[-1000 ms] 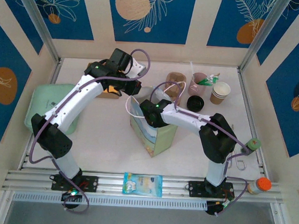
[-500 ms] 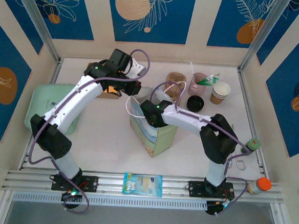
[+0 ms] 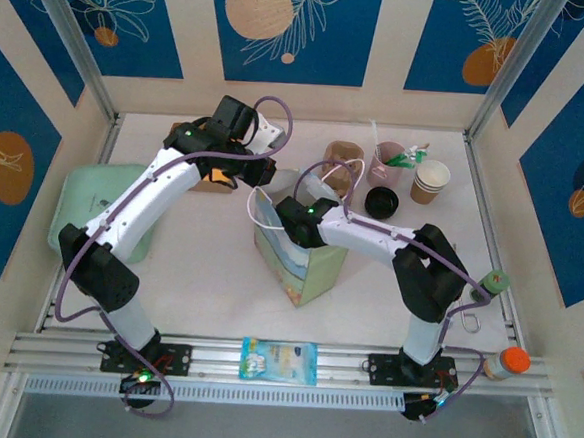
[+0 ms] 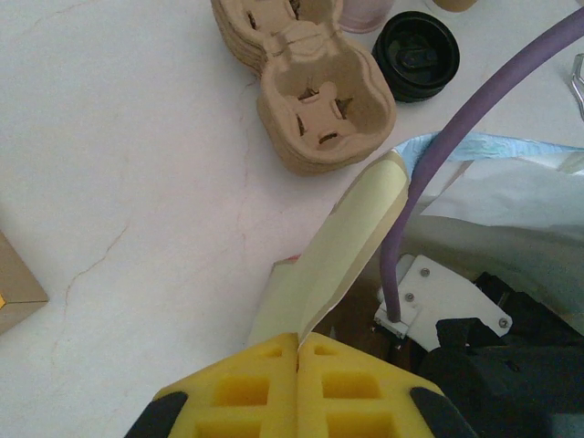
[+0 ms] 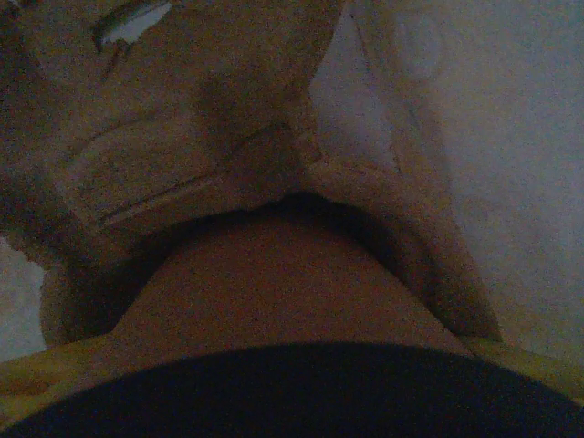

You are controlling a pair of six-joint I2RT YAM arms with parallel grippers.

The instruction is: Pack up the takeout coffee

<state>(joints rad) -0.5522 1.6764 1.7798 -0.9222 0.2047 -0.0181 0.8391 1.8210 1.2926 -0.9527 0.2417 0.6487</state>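
Left gripper (image 4: 298, 351) is clenched on the rim of the paper bag (image 4: 351, 233), bottom centre of the left wrist frame. Right gripper (image 5: 292, 379) grasps the takeout coffee (image 5: 274, 292) inside the bag, lower half of the right wrist frame.

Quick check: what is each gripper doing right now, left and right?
Left gripper: closed, pinching the rim of the paper bag.
Right gripper: holding the takeout coffee, down inside the bag.
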